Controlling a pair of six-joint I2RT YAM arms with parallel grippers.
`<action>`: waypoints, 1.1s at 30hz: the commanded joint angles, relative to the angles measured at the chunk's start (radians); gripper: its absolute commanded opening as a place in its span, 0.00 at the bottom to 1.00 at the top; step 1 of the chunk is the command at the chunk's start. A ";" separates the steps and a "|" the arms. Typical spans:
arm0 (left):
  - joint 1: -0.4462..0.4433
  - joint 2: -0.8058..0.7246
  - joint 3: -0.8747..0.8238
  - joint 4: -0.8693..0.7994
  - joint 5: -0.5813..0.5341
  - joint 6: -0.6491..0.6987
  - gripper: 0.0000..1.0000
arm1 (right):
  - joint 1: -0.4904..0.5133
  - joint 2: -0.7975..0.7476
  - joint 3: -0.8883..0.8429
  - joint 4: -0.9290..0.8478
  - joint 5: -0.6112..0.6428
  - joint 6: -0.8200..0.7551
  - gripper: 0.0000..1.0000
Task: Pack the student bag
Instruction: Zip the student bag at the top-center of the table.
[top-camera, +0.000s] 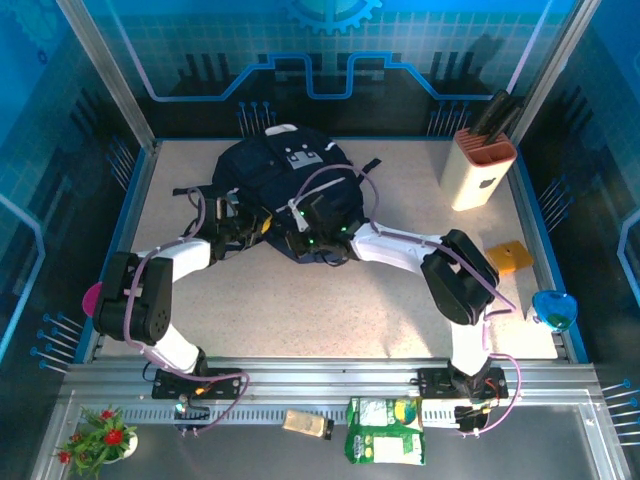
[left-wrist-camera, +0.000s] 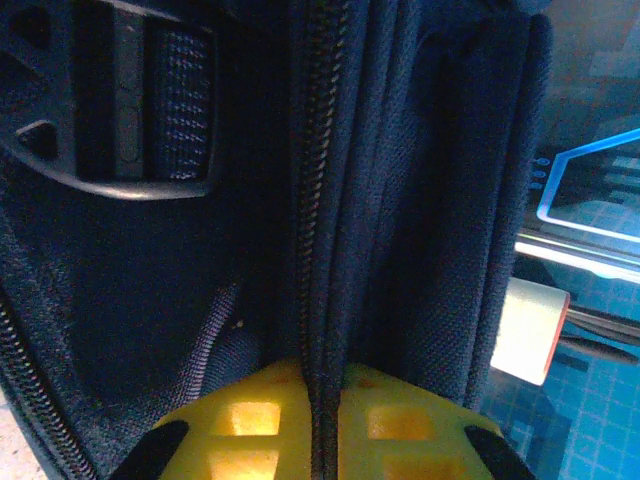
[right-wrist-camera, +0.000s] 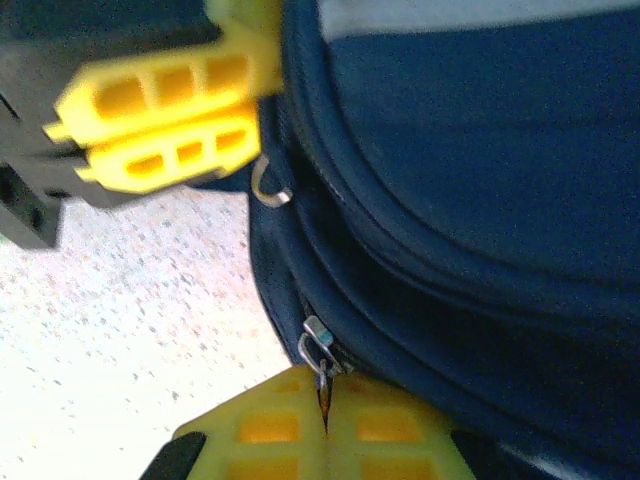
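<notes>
Here, one student bag (top-camera: 285, 178), left hand (left-wrist-camera: 320, 405) pinching its seam (left-wrist-camera: 318, 200), right hand (right-wrist-camera: 322, 425) pinching one zipper pull (right-wrist-camera: 318, 342).

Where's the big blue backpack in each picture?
Top view: the backpack lies at the table's far middle.
Left wrist view: backpack close up, left and centre, zipper down the middle.
Right wrist view: backpack across the right side and top.
Shared landmark: the yellow left gripper touching the backpack.

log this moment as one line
left gripper shut on dark navy fabric backpack at zipper seam | right gripper shut on metal zipper pull | backpack on speckled table
</notes>
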 joint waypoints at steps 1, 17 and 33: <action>0.013 0.002 0.044 -0.029 -0.034 0.041 0.07 | -0.027 -0.107 -0.094 0.000 0.042 -0.083 0.02; 0.012 -0.001 0.103 -0.145 0.026 0.143 0.02 | -0.251 -0.140 -0.091 -0.205 0.230 -0.042 0.00; 0.035 0.189 0.393 -0.349 -0.016 0.309 0.11 | -0.129 -0.279 -0.272 -0.085 -0.096 -0.078 0.00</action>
